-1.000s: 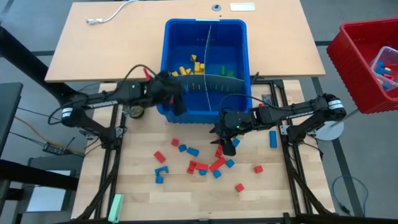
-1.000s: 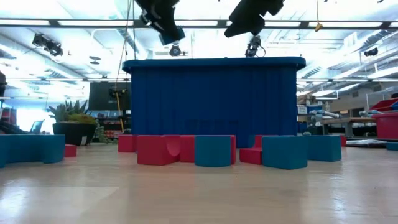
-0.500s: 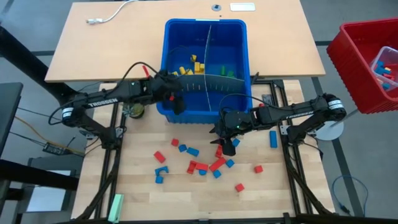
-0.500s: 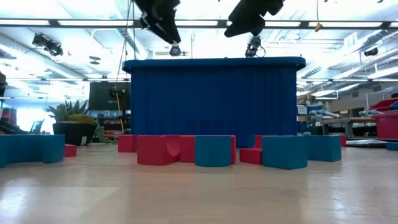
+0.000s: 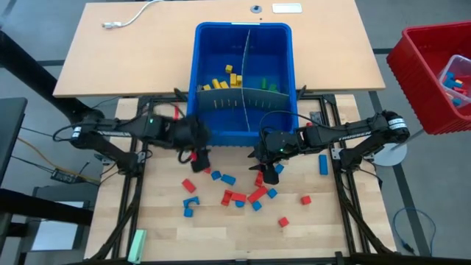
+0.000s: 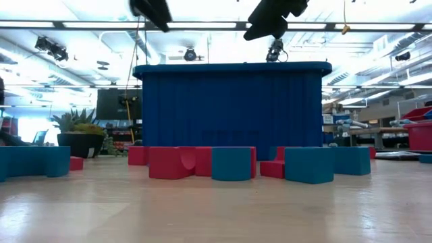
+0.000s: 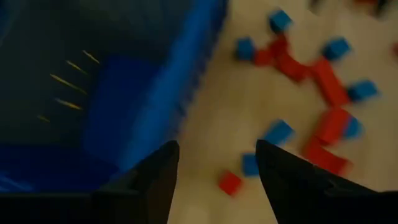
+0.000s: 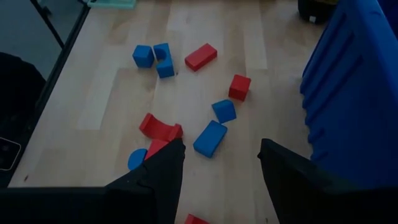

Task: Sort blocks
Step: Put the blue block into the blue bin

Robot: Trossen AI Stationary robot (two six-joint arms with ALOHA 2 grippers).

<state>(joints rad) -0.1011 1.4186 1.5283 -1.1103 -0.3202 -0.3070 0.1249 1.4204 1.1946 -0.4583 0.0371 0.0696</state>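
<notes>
Red and blue blocks (image 5: 243,193) lie scattered on the wooden table in front of the blue bin (image 5: 282,51). Inside the bin lie yellow blocks (image 5: 221,79) and green blocks (image 5: 268,85). My left gripper (image 5: 200,159) hangs open above the table, just off the bin's near left corner. In the left wrist view nothing is between its fingers (image 7: 214,180), and a red block (image 7: 230,182) lies below them. My right gripper (image 5: 268,174) hovers open over the blocks near the bin's front wall, also with nothing between its fingers (image 8: 217,180).
A grey divider (image 5: 243,96) crosses the bin. One blue block (image 5: 322,163) lies apart at the right. A red bin (image 5: 430,81) stands off the table's right side. A pale green bar (image 5: 137,245) lies at the near left corner and a white cable (image 5: 129,18) at the far left.
My left gripper has swung from above the bin's near left corner toward the table's near edge. It has tipped further downward and now hangs over the loose blocks. My right arm has kept still.
</notes>
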